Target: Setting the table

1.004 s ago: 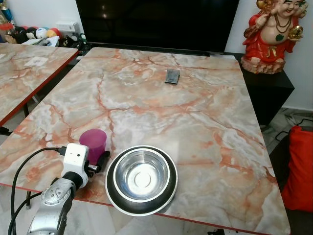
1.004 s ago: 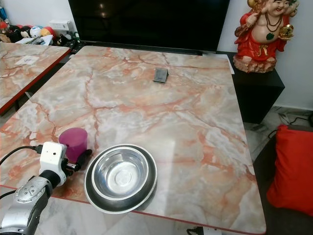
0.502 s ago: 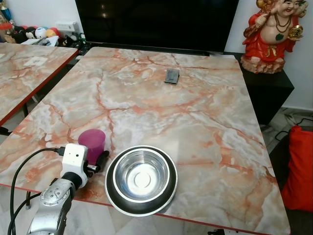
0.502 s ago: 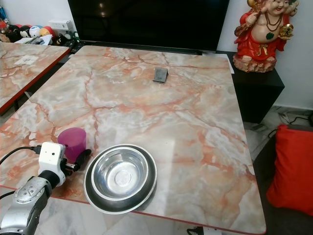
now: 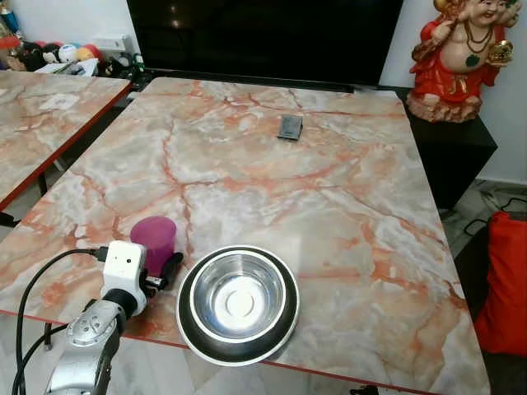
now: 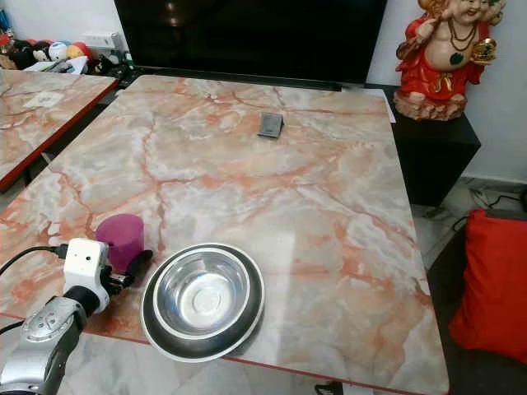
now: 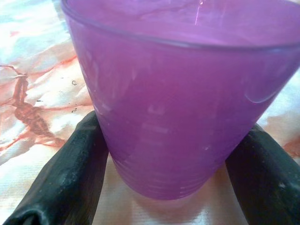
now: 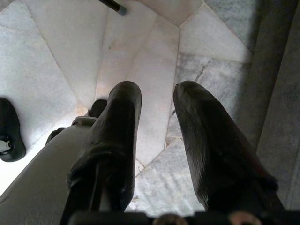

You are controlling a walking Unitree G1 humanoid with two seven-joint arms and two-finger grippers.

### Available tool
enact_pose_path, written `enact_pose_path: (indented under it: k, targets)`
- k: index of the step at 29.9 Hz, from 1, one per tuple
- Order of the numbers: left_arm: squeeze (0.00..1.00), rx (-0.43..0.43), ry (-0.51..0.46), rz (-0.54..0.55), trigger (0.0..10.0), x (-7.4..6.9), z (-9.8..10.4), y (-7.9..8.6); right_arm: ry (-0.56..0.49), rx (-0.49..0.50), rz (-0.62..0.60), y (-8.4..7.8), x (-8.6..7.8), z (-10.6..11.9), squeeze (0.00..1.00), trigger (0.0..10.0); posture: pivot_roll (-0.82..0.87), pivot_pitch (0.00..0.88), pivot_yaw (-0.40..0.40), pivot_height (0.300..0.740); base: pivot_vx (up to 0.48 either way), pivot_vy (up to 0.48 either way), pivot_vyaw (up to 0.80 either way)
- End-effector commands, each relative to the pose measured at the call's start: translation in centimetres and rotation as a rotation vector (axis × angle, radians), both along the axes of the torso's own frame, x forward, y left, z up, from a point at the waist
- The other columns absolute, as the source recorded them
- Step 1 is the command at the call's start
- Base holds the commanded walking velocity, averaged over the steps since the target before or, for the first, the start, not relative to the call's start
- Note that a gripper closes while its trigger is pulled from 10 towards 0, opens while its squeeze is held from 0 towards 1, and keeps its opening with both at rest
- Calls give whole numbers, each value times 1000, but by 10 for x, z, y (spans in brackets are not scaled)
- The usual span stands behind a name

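Note:
A purple plastic cup point(image 5: 153, 240) stands upright on the marble table point(image 5: 329, 197) near its front left edge. My left gripper point(image 5: 158, 260) is shut on the cup low down; in the left wrist view its black fingers point(image 7: 70, 173) press both sides of the cup point(image 7: 178, 103) at the base. Right beside the cup sits a steel bowl point(image 5: 239, 298) nested on a dark plate point(image 5: 186, 319), close to the front edge. My right gripper point(image 8: 158, 91) hangs over the floor, open and holding nothing.
A small dark card point(image 5: 290, 127) lies far back on the table. A black TV point(image 5: 263, 37) and a red statue point(image 5: 457, 58) stand behind. A second marble table point(image 5: 41, 115) is at the left, a red cushion point(image 5: 506, 280) at the right.

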State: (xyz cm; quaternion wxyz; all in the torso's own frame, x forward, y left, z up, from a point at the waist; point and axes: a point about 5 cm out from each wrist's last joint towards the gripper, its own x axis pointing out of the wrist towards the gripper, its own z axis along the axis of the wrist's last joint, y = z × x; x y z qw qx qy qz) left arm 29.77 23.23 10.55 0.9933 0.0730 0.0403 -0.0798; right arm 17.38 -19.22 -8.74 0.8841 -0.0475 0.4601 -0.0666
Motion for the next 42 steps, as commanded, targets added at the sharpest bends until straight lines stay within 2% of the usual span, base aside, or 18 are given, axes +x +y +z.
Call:
enact_pose_path:
  k: [1,7,8,14,15,16,17,19,27,29,30,31,33,34,39,42]
  targets:
    - [192,-14,54,-11,10000,-6,-11,-1,15,-4,9,0,-2,-1,0,10000,23,125,-20,740,0,0,0]
    - [157,-15,71,-20,10000,-8,-15,-2,16,-5,13,0,-2,-1,0,10000,24,127,-21,740,0,0,0]
    - [0,-16,73,-20,10000,-8,-15,-2,15,-4,13,0,-2,-1,0,10000,24,127,-21,740,0,0,0]
    - [0,-23,71,-20,10000,-9,-15,-3,16,-5,13,-1,-2,-1,0,10000,25,130,-22,740,0,0,0]
    - [149,-23,71,-21,10000,-9,-15,-3,16,-6,13,-1,-2,-1,0,10000,25,130,-22,740,0,0,0]
    - [149,-23,71,-22,10000,-9,-15,-3,17,-6,14,-1,-2,-1,0,10000,25,130,-22,740,0,0,0]
    - [404,-19,74,-25,10000,-9,-15,-3,16,-6,13,-1,-2,-1,0,10000,24,131,-22,740,0,0,0]
    - [580,-18,76,-27,10000,-10,-16,-3,16,-5,14,0,-2,-1,0,10000,24,131,-22,740,0,0,0]
    - [627,-9,82,-32,10000,-10,-17,-3,14,-6,14,0,-2,-1,0,10000,25,128,-23,740,0,0,0]
    - [827,-9,83,-35,10000,-11,-17,-4,14,-7,14,-1,-2,-1,0,10000,24,126,-23,740,0,0,0]
    - [827,-9,83,-36,10000,-11,-17,-4,14,-7,14,-1,-2,-1,0,10000,25,125,-24,740,0,0,0]
    - [878,-8,84,-36,10000,-11,-17,-4,14,-7,14,-1,-2,-1,0,10000,25,125,-24,740,0,0,0]
    - [878,-8,84,-36,10000,-11,-18,-4,14,-7,15,-1,-2,-1,0,10000,25,125,-24,740,0,0,0]
    - [976,-8,84,-36,10000,-11,-18,-4,14,-7,15,-1,-2,-1,0,10000,25,125,-24,740,0,0,0]
    - [961,-9,84,-33,10000,-12,-18,-4,14,-8,15,-1,-2,-1,0,10000,26,126,-24,740,0,0,0]
    - [918,-8,83,-32,10000,-13,-18,-4,15,-8,16,-1,-2,-1,0,10000,26,125,-24,740,0,0,0]
